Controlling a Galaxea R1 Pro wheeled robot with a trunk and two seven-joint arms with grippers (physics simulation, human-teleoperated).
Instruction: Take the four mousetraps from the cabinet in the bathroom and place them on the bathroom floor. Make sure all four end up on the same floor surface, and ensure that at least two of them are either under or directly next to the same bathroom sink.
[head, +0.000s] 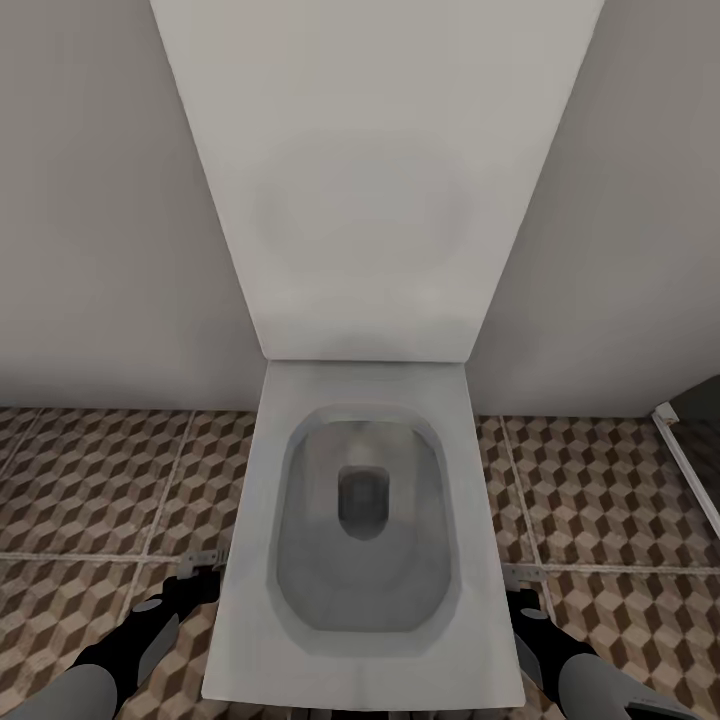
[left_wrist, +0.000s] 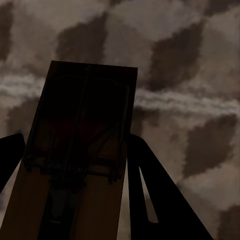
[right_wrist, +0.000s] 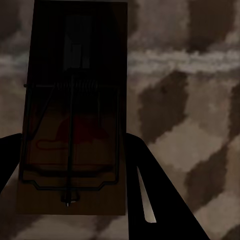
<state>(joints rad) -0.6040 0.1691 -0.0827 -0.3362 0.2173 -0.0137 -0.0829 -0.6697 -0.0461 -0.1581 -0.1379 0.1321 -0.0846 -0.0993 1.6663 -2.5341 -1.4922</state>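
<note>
Each hand grips one mousetrap, left hand (head: 190, 582) and right hand (head: 527, 590) low beside the toilet (head: 365, 560), likely for setting down on the bathroom floor (head: 110, 490).

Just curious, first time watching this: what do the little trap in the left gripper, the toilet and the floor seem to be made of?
The mousetrap looks like a flat brown wooden board with dark metal wire and a spring. The toilet appears to be smooth, white glazed ceramic, though a render leaves that open. The bathroom floor looks tiled, a printed cube pattern with pale grout lines.
</note>
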